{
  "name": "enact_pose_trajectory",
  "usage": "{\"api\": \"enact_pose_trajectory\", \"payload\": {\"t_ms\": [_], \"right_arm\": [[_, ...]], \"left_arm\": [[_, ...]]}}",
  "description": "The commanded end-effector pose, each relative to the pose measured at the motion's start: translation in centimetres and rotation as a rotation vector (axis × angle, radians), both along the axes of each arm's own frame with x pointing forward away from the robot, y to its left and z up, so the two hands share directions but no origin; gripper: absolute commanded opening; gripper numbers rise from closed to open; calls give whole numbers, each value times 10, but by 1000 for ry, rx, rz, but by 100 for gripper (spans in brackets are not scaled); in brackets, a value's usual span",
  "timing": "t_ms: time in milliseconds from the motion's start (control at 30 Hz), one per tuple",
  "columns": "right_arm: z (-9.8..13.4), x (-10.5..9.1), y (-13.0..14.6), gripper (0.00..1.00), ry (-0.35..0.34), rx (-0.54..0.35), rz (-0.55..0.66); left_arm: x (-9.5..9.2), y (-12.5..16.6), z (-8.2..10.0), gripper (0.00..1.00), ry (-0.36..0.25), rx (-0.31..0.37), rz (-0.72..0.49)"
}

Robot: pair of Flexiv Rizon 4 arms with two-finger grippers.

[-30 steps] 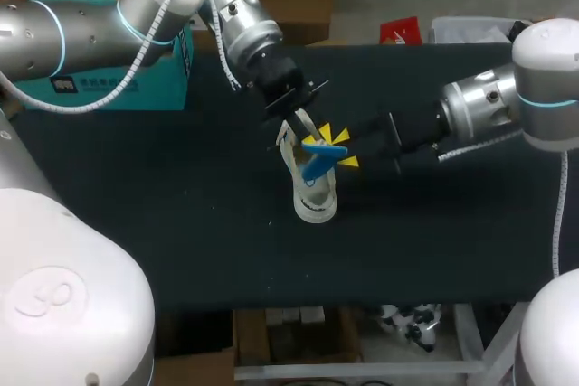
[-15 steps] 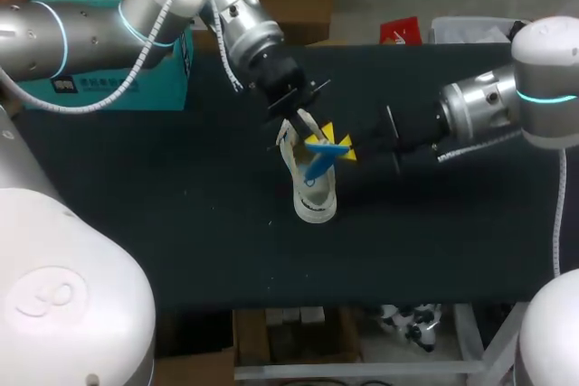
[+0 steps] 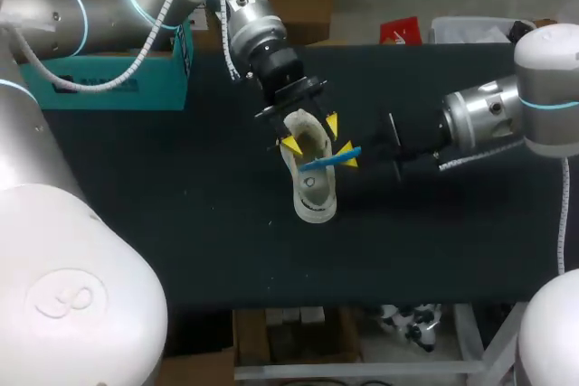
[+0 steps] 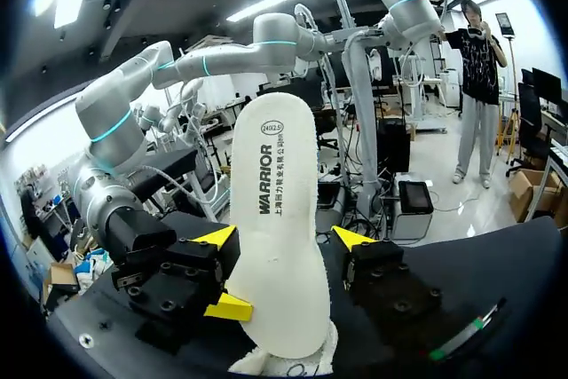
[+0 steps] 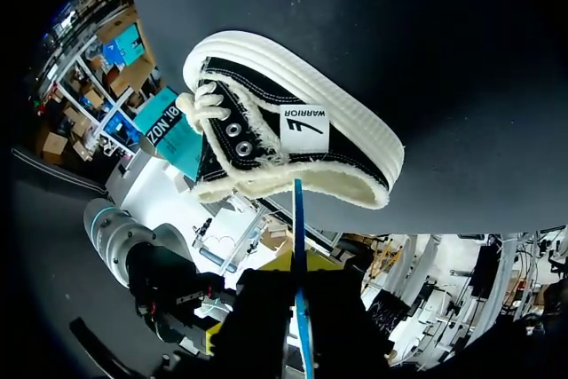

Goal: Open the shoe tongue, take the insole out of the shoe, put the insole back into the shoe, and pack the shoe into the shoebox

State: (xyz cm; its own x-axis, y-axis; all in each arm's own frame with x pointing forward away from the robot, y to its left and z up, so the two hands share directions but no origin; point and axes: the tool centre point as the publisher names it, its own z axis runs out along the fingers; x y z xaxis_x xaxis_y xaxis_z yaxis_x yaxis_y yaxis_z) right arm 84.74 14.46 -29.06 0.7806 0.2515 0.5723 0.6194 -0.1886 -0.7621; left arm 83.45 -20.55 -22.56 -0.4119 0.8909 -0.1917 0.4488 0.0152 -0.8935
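Note:
A white-soled canvas shoe (image 3: pixel 314 194) stands in the middle of the dark table (image 3: pixel 181 214). The insole (image 3: pixel 324 162), blue on top and white underneath, sticks up out of its opening. My right gripper (image 3: pixel 348 155) is shut on the insole's edge from the right. In the right wrist view the insole (image 5: pixel 297 219) shows edge-on between that gripper's (image 5: pixel 297 299) fingers, above the shoe (image 5: pixel 293 144). My left gripper (image 3: pixel 310 133) hangs open over the shoe's toe end. Its yellow fingertips (image 4: pixel 218 237) stand on either side of the insole's white underside (image 4: pixel 277 219), and a gap shows on one side.
The teal shoebox (image 3: pixel 122 79) stands at the table's back left, under my left arm; in the right wrist view this box (image 5: pixel 173 126) lies beyond the shoe. Bare dark tabletop lies in front of the shoe and to both sides.
My left gripper has let go of the insole and opened. My right gripper has shut on the insole, which now stands more upright.

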Motion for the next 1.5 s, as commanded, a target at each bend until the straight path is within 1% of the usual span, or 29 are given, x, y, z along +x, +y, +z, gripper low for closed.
{"api": "enact_pose_trajectory", "payload": {"t_ms": [33,67,167,200,333,367,433,500,533,567,700,800,967,1133,1200,1500], "right_arm": [[3,-9,-1,0,-11,-7,-13],[3,-10,-1,0,-13,-8,-14],[1,-14,0,0,-16,-8,-15],[1,-15,1,0,-14,-7,-13],[0,-15,2,0,-12,-5,-5],[0,-15,2,0,-12,-5,-3],[0,-14,3,0,-13,-5,4],[-1,-12,5,0,-14,-2,11],[-1,-12,6,0,-15,-2,13],[-1,-11,6,0,-14,-1,16],[-1,-11,6,0,-12,1,20],[-1,-11,7,0,-9,2,21],[-2,-9,7,0,-4,3,24],[-2,-8,7,0,-1,2,25],[-1,-8,8,0,-2,2,25],[1,-7,8,0,-11,-4,41]], "left_arm": [[44,19,2,100,156,52,-157],[50,24,1,100,178,71,-166],[67,34,-4,100,199,125,-155],[74,38,-6,100,215,140,-157],[101,44,-12,100,265,198,-202],[108,45,-13,100,275,195,-201],[120,45,-16,100,287,213,-229],[130,45,-17,100,287,221,-251],[135,46,-17,100,303,209,-265],[137,46,-17,100,292,211,-267],[139,50,-14,100,280,182,-298],[132,52,-10,100,260,172,-314],[125,53,-8,100,249,169,-320],[123,53,-7,100,257,164,-321],[123,55,-7,100,276,170,-345],[123,55,-7,100,276,170,-345]]}}
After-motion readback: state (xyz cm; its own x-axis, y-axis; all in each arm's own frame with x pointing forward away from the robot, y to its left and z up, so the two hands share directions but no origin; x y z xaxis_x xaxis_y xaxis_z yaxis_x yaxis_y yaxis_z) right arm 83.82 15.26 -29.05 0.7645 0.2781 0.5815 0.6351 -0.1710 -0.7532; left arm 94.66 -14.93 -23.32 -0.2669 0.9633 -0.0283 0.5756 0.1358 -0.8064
